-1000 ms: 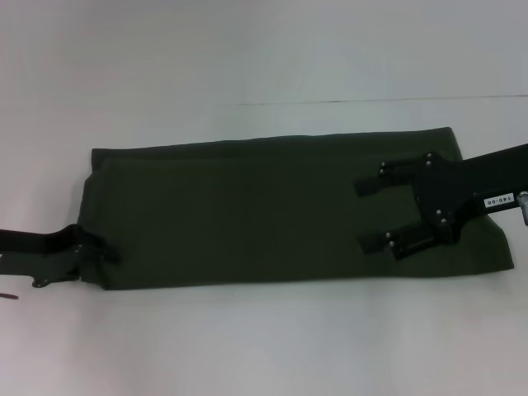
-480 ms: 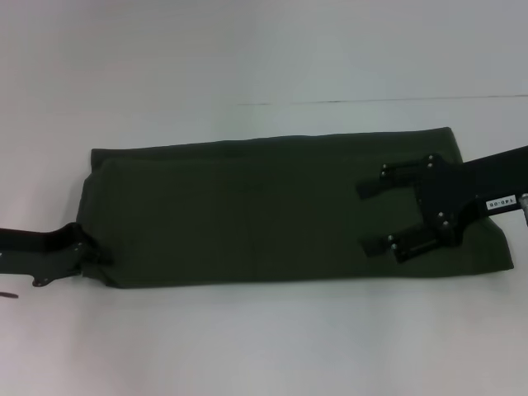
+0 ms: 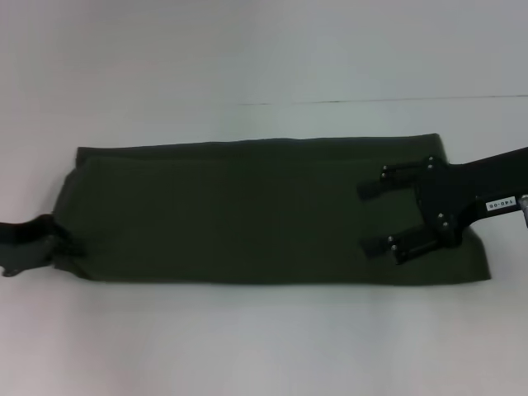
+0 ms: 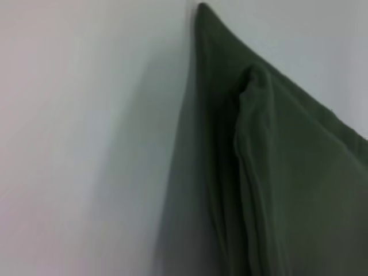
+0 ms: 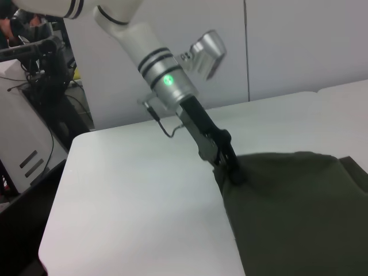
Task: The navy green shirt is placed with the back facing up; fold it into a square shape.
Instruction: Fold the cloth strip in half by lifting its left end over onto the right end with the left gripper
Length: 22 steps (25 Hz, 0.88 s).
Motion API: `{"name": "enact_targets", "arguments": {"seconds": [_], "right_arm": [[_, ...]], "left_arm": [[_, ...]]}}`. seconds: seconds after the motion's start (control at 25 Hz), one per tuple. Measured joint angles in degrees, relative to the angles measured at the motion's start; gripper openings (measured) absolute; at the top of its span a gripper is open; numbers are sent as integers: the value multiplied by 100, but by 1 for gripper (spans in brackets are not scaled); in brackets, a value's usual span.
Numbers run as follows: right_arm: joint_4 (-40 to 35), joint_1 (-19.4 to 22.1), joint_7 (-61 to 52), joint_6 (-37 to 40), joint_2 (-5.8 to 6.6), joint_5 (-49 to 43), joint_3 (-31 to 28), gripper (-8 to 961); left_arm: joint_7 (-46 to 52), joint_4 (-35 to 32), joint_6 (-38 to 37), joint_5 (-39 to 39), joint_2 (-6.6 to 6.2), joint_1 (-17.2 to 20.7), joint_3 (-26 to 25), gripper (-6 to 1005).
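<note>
The left gripper [image 3: 62,245] is clenched on the end of the long-folded dark olive-green cotton shirt [image 3: 247,210], apparently to drag it to the left; the right gripper [image 3: 370,216] hangs released above the opposite end.

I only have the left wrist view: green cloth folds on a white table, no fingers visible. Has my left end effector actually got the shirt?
Observer: Yes. The right wrist view shows the left end effector pinched on the edge of the dark olive-green cotton shirt, with the cloth tented up at it.
Operator: And where is the other arm?
Observer: In the head view the right end effector is over the shirt's opposite end, fingers open, gripping nothing.
</note>
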<state>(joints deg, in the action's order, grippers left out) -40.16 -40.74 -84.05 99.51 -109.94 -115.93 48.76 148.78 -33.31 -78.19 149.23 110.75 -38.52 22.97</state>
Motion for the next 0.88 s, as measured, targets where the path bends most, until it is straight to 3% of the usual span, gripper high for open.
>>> {"name": "enact_targets", "arguments": {"seconds": [0.44,0.88], "right_arm": [[0,31,4,6,-25,0,-1,928],[0,135,70,-34,-28,1,-37,927]], "left_arm": [[-51,-637,-532,386,-214,155,-34,75],[-190,-1457,-1218,769,-560,221,-478,75]]}}
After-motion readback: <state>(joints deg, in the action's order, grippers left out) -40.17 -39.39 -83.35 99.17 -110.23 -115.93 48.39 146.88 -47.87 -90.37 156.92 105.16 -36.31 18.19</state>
